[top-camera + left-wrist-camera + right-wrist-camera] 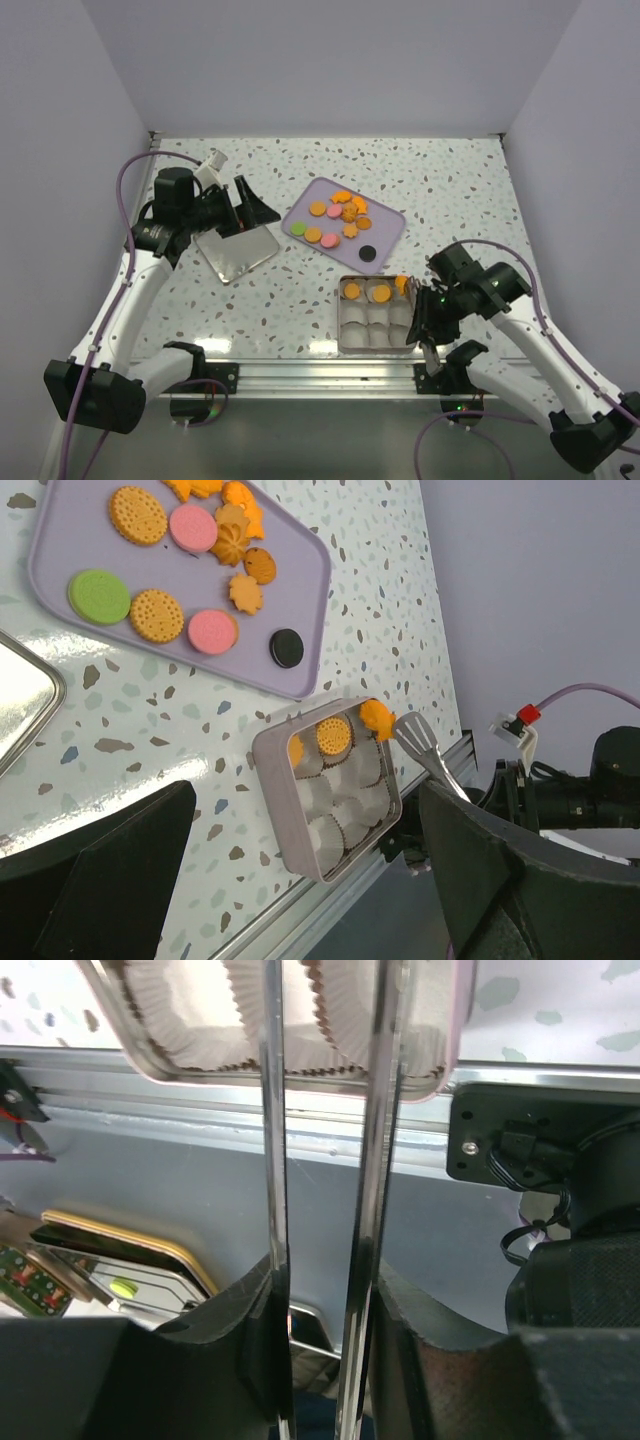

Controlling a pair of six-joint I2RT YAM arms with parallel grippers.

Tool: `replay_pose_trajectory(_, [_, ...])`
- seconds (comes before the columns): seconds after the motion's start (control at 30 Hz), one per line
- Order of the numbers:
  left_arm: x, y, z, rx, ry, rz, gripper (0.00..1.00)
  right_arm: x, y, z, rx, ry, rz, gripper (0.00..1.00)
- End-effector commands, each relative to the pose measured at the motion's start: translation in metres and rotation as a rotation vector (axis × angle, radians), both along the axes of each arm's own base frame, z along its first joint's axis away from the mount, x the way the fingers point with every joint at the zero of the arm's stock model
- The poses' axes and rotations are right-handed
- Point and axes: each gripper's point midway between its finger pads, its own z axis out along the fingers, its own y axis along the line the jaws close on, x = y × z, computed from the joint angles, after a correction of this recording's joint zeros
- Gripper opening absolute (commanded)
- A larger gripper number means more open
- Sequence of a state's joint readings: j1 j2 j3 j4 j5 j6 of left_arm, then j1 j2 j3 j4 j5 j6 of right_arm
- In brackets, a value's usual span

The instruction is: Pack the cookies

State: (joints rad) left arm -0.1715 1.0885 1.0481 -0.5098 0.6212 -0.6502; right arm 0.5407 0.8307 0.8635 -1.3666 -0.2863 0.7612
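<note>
My right hand [424, 312] pinches metal tongs [426, 746] beside an orange cookie [378, 717] at the far right corner of the tin [345, 340]. My left hand [246, 208] is spread wide over the tabletop [450, 190]. Most cookies [338, 215] lie on the lilac tray [388, 238].

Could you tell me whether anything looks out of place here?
One orange scalloped cookie seems perched on the tin's far right corner rim, beside the tongs' tip, rather than lying flat in a paper cup.
</note>
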Motion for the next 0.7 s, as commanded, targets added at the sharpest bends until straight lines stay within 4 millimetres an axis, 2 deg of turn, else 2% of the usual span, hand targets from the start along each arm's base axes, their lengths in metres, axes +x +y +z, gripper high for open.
replay_pose_trajectory(0.0, [0.004, -0.003, 0.011, -0.012, -0.058, -0.018, 1.0, -0.03, -0.017, 0.021, -0.058, 0.111, 0.011, 0.37])
replay_pose_trajectory(0.27, [0.009, -0.006, 0.012, -0.021, -0.058, -0.022, 1.0, -0.019, -0.009, 0.041, -0.021, 0.069, -0.002, 0.38])
replay_pose_trajectory(0.4, [0.012, -0.006, 0.01, -0.023, -0.055, -0.023, 1.0, -0.001, 0.004, 0.051, 0.011, 0.034, 0.002, 0.37])
replay_pose_trajectory(0.53, [0.013, -0.008, 0.01, -0.028, -0.053, -0.032, 1.0, 0.035, 0.028, 0.067, 0.059, -0.019, 0.024, 0.37])
replay_pose_trajectory(0.63, [0.014, -0.008, 0.012, -0.031, -0.052, -0.033, 1.0, 0.066, 0.045, 0.071, 0.059, -0.04, 0.062, 0.38])
replay_pose_trajectory(0.67, [0.015, -0.009, 0.013, -0.031, -0.053, -0.033, 1.0, 0.078, 0.051, 0.064, 0.045, -0.024, 0.08, 0.38])
